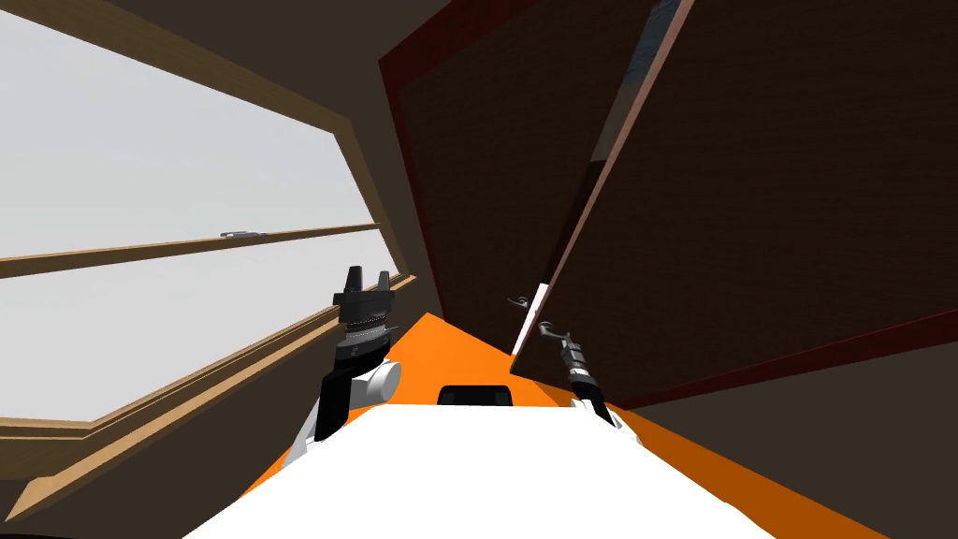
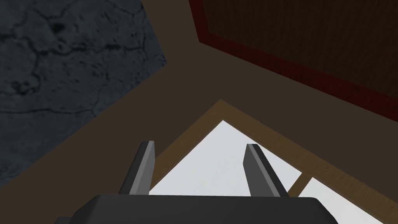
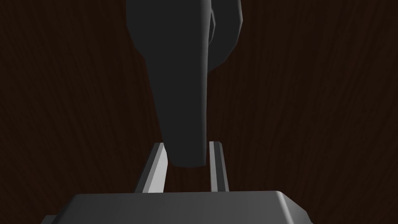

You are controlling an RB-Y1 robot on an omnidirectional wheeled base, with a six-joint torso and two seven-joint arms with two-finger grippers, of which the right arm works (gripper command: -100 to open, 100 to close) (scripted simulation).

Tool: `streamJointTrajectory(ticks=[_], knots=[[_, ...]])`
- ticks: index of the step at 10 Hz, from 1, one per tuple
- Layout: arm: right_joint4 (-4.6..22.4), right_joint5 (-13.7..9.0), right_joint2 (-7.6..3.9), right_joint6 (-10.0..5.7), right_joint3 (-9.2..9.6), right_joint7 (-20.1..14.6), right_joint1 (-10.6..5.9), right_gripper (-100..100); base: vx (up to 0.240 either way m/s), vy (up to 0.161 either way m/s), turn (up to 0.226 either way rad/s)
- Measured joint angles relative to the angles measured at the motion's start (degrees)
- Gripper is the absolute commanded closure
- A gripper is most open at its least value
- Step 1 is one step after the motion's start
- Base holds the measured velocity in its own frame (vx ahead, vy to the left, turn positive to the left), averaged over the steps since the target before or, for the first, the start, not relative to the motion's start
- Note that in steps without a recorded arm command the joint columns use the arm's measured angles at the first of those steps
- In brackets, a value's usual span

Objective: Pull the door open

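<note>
Here the right gripper point(image 3: 188, 144) clamps the dark handle point(image 3: 180, 85) of the ajar door point(image 1: 748, 215), while the left gripper point(image 2: 198, 146) has its fingers apart.

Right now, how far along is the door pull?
Done: the right gripper is shut on the dark lever handle. In hand: the door looks swung partway off its red frame, with its pale edge showing. To do: pull it wider, then release. The left gripper is open, idle by the window.
</note>
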Motion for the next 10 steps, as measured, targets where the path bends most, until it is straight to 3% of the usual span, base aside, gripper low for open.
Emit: streamJointTrajectory(ticks=[3,5,10], knots=[[0.0,0.7,0.32,-0.21,1.16,-0.6,-0.67,100,-0.050,-0.017,0.019],[0.1,0.7,-0.39,-0.55,1.18,-1.0,-0.36,100,-0.138,-0.011,0.124],[1.4,1.9,-2.01,-4.06,3.80,-3.8,0.92,100,-0.172,-0.025,0.099]])
